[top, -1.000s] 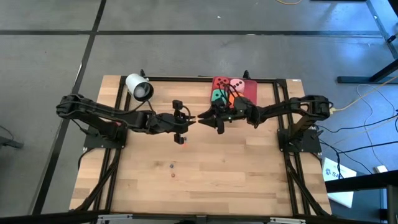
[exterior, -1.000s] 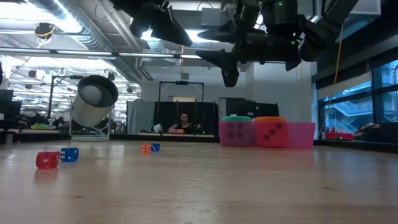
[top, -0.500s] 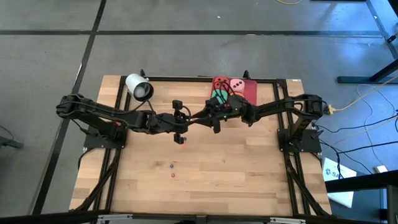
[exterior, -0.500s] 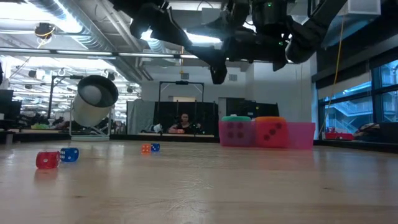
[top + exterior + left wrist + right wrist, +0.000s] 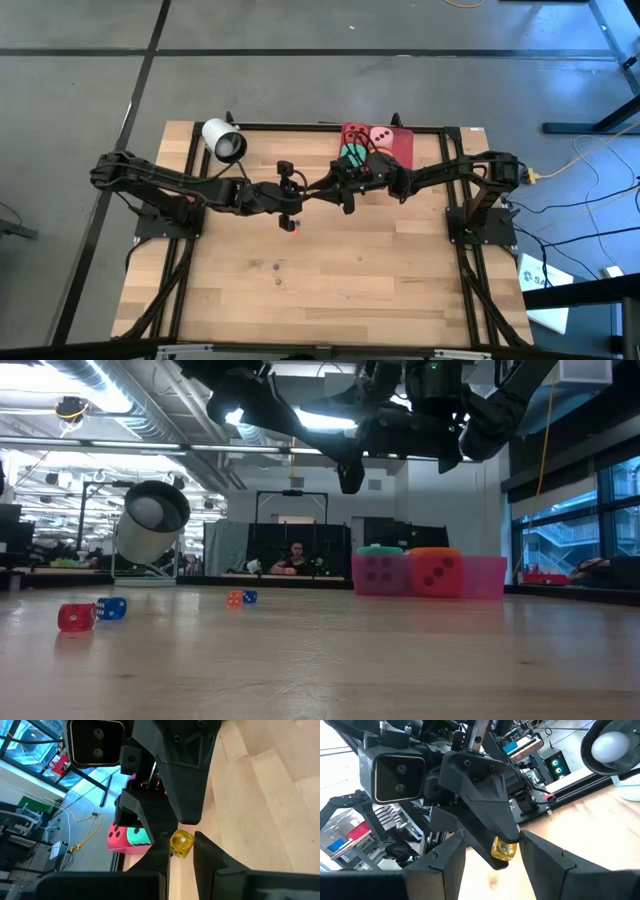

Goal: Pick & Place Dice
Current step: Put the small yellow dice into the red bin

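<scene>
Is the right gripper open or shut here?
Open: the right gripper has its fingers wide apart on either side of the yellow die, which the left gripper is shut on.

white cylinder (image 5: 224,141), red tray (image 5: 399,146), wooden table (image 5: 330,280)

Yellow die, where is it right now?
In the wrist views, the yellow die is pinched in the left pincer, in mid-air above the table's middle, inside the open right pincer, near the red tray.
</scene>
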### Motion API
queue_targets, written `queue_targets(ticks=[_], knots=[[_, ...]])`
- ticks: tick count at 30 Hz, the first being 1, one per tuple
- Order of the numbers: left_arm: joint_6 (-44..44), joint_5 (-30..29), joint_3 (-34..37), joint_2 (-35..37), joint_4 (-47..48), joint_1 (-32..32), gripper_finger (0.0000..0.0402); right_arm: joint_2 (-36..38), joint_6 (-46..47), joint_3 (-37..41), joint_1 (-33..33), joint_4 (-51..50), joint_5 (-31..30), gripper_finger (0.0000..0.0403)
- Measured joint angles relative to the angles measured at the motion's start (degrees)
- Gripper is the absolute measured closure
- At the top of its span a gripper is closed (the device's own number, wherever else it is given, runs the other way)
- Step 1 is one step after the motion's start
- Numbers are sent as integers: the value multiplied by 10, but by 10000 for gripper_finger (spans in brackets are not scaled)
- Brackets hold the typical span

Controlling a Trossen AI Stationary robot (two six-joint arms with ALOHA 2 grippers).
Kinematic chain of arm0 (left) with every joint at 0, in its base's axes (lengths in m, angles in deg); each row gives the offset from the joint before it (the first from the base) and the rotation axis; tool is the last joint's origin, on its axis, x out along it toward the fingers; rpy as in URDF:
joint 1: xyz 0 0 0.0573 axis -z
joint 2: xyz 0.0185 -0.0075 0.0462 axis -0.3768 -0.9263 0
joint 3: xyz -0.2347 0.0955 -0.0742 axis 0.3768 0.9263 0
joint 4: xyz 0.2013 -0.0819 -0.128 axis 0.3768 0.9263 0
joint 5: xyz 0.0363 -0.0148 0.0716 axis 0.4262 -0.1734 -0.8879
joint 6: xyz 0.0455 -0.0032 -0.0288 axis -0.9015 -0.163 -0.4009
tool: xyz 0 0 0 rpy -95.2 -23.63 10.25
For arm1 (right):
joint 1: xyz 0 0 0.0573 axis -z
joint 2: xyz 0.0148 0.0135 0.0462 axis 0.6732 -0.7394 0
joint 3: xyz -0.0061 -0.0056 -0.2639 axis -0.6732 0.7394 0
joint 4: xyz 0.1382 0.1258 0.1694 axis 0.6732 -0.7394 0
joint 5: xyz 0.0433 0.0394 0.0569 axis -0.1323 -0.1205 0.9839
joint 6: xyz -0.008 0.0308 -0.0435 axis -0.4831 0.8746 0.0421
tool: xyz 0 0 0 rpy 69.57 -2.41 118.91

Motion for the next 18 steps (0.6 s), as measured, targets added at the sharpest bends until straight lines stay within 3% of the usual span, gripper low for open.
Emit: queue_targets(ticks=[14,18], knots=[[-15,3,0,0,-17,-4,365,0,0,0,0,0,0,218],[-15,3,0,0,-17,-4,367,0,-3,0,0,0,0,235]])
